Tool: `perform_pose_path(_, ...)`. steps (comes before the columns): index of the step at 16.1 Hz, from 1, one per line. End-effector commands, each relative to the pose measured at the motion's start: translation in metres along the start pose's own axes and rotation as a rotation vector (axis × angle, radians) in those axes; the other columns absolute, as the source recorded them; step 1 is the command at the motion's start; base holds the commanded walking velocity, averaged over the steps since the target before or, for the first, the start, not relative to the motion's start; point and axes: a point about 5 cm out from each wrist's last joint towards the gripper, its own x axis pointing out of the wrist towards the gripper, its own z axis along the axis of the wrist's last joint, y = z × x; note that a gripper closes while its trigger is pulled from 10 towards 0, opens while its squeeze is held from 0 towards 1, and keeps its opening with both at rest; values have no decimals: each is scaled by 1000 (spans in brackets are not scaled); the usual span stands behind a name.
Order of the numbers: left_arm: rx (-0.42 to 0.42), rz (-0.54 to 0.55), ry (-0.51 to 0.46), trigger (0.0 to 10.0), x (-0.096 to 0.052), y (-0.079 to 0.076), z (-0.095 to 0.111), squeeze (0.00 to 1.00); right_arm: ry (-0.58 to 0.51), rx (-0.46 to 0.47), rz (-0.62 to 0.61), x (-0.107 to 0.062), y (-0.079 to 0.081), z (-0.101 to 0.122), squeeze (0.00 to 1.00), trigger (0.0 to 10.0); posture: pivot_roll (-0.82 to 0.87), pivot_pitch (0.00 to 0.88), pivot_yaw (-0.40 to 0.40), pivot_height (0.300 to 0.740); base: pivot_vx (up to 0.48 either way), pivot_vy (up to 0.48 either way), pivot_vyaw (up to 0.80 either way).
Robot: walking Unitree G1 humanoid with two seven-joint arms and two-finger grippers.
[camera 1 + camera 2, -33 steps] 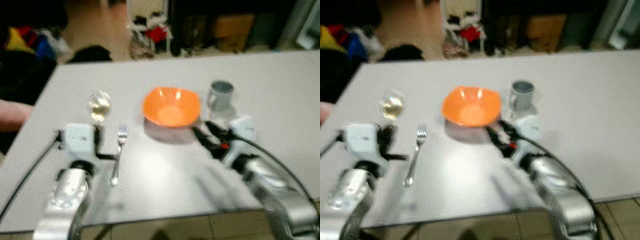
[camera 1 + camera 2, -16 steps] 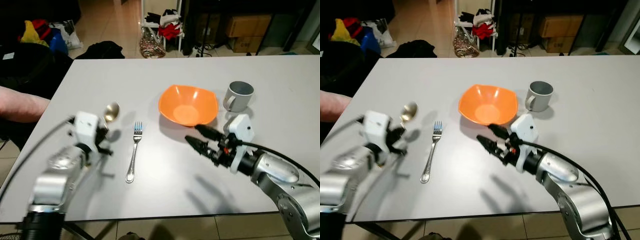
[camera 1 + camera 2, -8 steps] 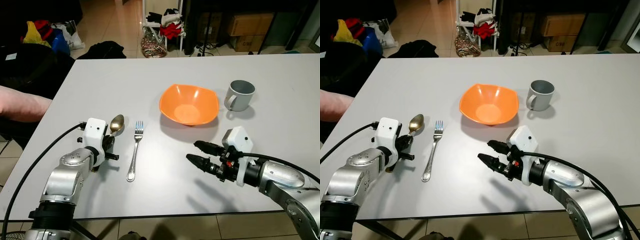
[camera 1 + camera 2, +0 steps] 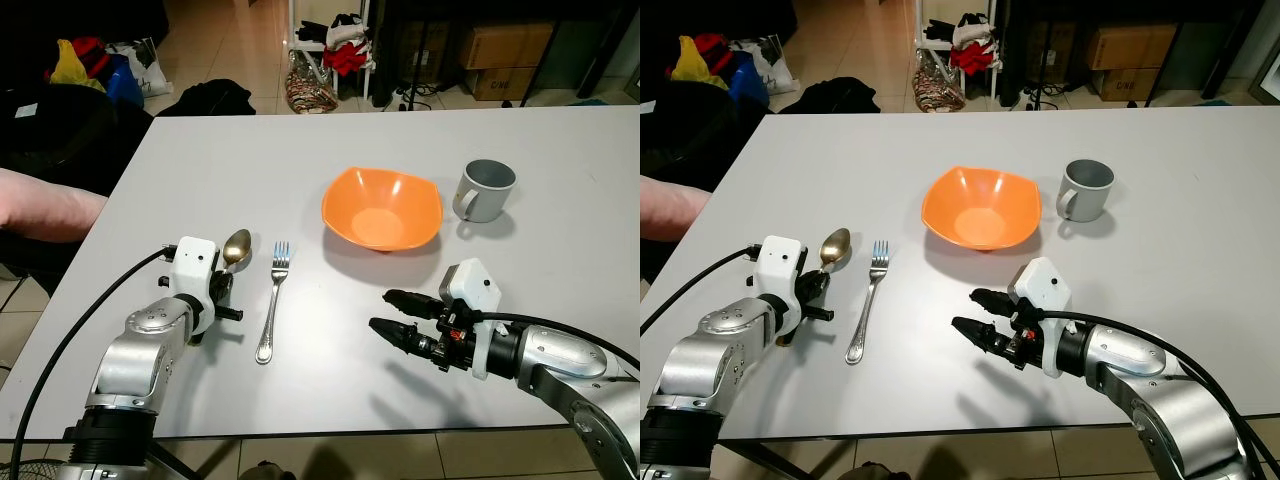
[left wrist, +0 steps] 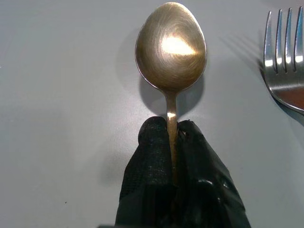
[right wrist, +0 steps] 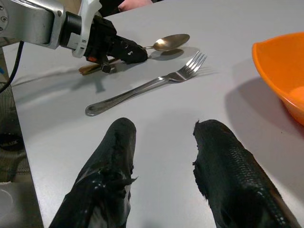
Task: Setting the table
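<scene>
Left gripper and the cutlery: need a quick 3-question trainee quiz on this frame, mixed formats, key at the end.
1. True or false: the left gripper is shut on the spoon by its handle.
2. Multiple choice: what lies directly beside the spoon, on the side toward the orange bowl?
A. the grey mug
B. the fork
C. a knife
3. Fill in: the right gripper hangs over the table with its fingers ____ and nothing between them.

Key:
1. True. The two black fingers pinch the handle just below the spoon's bowl.
2. B. The fork lies between spoon and bowl; the grey mug stands on the bowl's far side.
3. open
</scene>
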Motion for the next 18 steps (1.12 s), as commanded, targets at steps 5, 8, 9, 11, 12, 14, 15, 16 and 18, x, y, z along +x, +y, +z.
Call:
perform_pose_path(5,-3,-21,78,10000,-1,-5,-14,843,6,-37,23,1,0,2,0,10000,-61,25,61,740,0,0,0)
perform_pose_path(8,-6,-24,78,10000,-3,-5,-12,992,7,-39,24,1,0,2,0,10000,-60,24,61,740,0,0,0)
perform_pose_path(9,-9,-26,80,10000,-4,-5,-13,1000,8,-39,24,1,0,1,0,10000,-60,23,60,740,0,0,0)
perform_pose_path(11,-9,-34,71,10000,-7,-7,-10,1000,9,-39,25,1,-1,1,0,10000,-60,20,60,740,0,0,0)
perform_pose_path(12,-8,-38,65,10000,-8,-7,-9,1000,8,-40,26,1,-1,1,0,10000,-61,18,62,740,0,0,0)
perform_pose_path(14,-3,-63,45,10000,-13,-11,-5,1000,7,-44,25,0,-2,1,0,10000,-61,14,62,740,0,0,0)
perform_pose_path(15,-1,-63,38,10000,-15,-10,-3,1000,7,-45,25,0,-2,2,0,10000,-63,10,62,740,0,0,0)
perform_pose_path(16,3,-62,33,10000,-16,-9,-1,1000,7,-47,25,0,-2,2,0,10000,-63,10,62,740,0,0,0)
perform_pose_path(18,13,-48,-7,10000,-25,-5,9,267,7,-52,27,-2,-2,3,0,10000,-67,4,62,740,0,0,0)
